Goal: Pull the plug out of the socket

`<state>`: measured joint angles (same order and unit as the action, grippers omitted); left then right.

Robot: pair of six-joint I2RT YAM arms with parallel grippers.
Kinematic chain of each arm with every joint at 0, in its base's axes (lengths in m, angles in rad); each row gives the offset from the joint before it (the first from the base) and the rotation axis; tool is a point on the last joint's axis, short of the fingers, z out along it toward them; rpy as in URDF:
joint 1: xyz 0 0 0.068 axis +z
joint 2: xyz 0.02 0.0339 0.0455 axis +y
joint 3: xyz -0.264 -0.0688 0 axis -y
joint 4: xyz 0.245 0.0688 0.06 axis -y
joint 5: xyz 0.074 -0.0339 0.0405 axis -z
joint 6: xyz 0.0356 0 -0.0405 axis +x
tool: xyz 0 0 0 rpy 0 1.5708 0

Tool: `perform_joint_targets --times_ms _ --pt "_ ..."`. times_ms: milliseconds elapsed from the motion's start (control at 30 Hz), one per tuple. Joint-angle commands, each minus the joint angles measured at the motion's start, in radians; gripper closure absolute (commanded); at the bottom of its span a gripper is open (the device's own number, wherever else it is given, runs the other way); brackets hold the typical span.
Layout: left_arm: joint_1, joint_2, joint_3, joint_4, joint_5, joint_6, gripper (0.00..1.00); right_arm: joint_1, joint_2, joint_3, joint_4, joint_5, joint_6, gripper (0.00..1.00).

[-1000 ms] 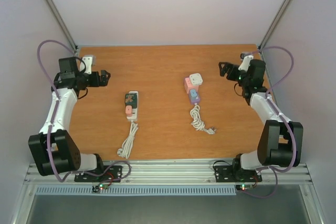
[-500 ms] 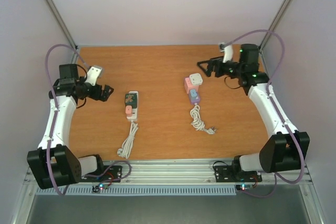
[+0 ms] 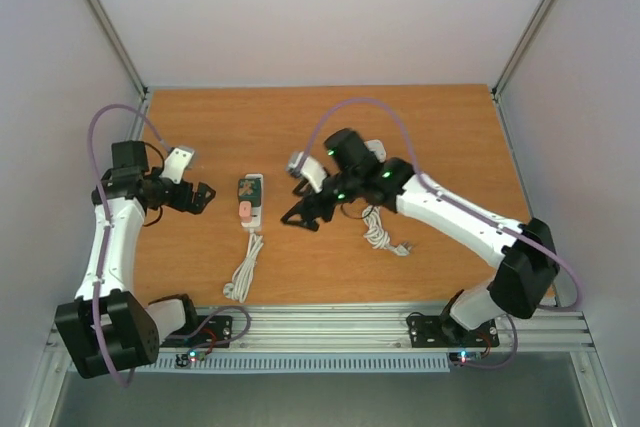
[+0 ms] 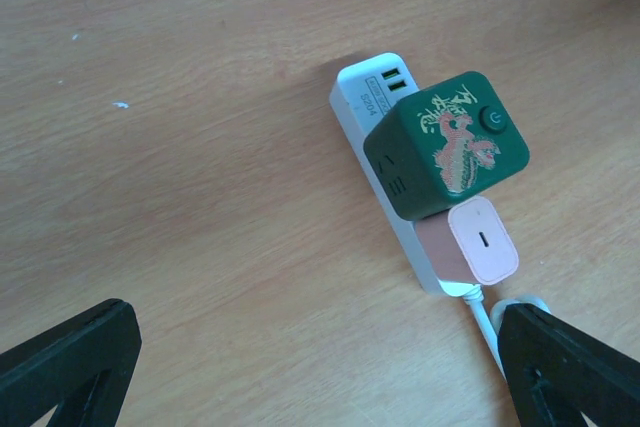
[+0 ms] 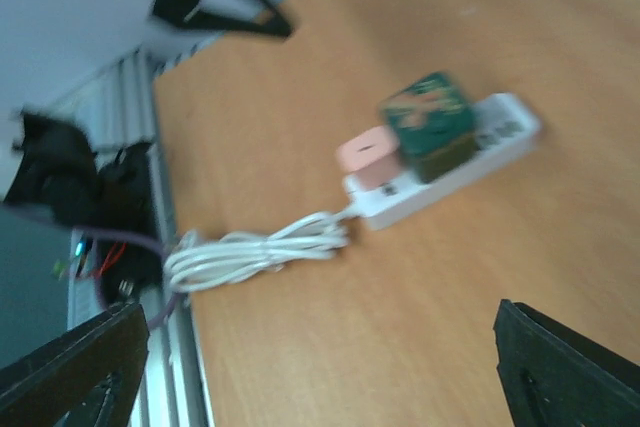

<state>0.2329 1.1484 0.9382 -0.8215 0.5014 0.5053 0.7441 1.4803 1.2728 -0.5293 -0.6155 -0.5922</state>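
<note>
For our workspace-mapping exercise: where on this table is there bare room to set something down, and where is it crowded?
Free: the whole far band of the table; also the near patch between the left cord and right cord. Crowded: around the white power strip, flanked by the left tool and right tool.

Occlusion, cropping and motion blur across the three views.
The right-wrist view is smeared throughout, leaving the green plug (image 5: 428, 117) markings illegible. The coiled cord (image 3: 377, 231) vanishes upward beneath the right arm (image 3: 450, 215). The left-wrist frame crops both left fingers (image 4: 60, 367) at its lower corners.
</note>
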Motion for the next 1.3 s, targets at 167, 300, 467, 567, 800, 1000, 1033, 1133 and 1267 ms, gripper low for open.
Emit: perform_joint_targets --times_ms 167,300,467,567,800,1000,1033,1133,1267 --pt "0.049 -0.026 -0.009 0.048 -0.002 -0.102 0.00 0.309 0.197 0.133 -0.012 0.198 -0.025 0.20" --pt "0.068 -0.032 -0.016 0.066 -0.001 -0.129 0.00 0.389 0.288 0.175 0.026 0.283 -0.006 0.26" --pt "0.072 -0.024 -0.016 0.076 -0.012 -0.155 0.00 0.424 0.388 0.231 0.055 0.290 0.022 0.30" --pt "0.072 -0.007 -0.019 0.088 -0.034 -0.173 0.00 0.448 0.455 0.273 0.075 0.307 0.052 0.32" --pt "0.074 0.004 -0.017 0.108 -0.052 -0.197 0.00 0.478 0.593 0.357 0.121 0.373 0.115 0.36" --pt "0.074 0.010 -0.012 0.114 -0.067 -0.200 0.00 0.485 0.672 0.393 0.113 0.399 0.144 0.37" --pt "0.074 0.011 -0.012 0.113 -0.070 -0.201 0.00 0.485 0.679 0.391 0.109 0.400 0.145 0.37" --pt "0.074 0.010 -0.009 0.110 -0.073 -0.199 0.00 0.485 0.687 0.359 0.102 0.409 0.152 0.37" --pt "0.074 0.001 -0.008 0.109 -0.074 -0.193 0.00 0.483 0.674 0.293 0.097 0.423 0.146 0.37"
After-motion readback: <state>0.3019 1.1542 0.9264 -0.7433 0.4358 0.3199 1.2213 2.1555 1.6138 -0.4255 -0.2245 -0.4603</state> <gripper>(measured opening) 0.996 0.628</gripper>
